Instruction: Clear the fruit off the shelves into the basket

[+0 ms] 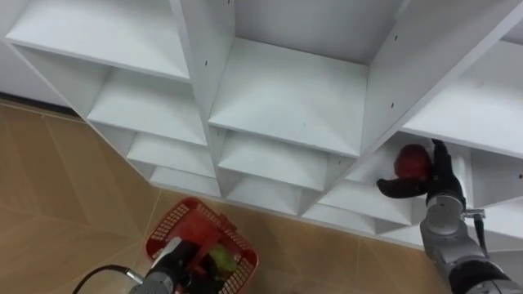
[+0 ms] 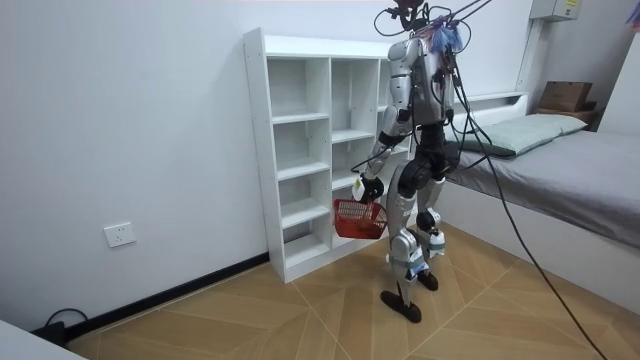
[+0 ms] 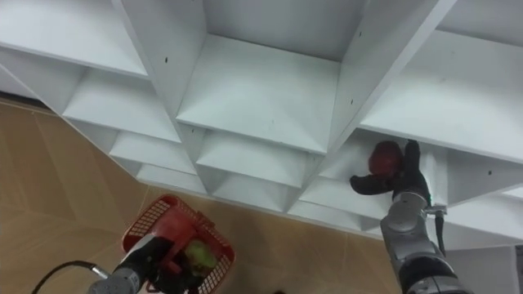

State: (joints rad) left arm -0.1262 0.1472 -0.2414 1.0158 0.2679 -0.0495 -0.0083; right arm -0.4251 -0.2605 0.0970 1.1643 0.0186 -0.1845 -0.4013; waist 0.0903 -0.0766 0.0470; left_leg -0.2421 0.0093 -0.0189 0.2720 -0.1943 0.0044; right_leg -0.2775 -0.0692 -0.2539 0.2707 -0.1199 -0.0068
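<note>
The robot stands facing the white closet point(image 1: 286, 98), and at about 3 o'clock in the eye view its right hand point(image 1: 442, 186) reaches into a lower compartment. It is open round a red fruit point(image 1: 411, 160) there, with the thumb lying under the fruit toward 9 o'clock and the fingers rising behind it. Whether the fruit has left the shelf board I cannot tell. Down at 7 o'clock the left hand point(image 1: 176, 265) is clamped on the handle of a red basket point(image 1: 176, 220), with a green fruit point(image 1: 221, 260) already inside. The red fruit looks round, smooth and firm, probably light enough for one hand, yet apt to roll or slip and to bruise if dropped. It is best held round its widest part, thumb opposite fingers, and lowered into the basket rather than let fall
</note>
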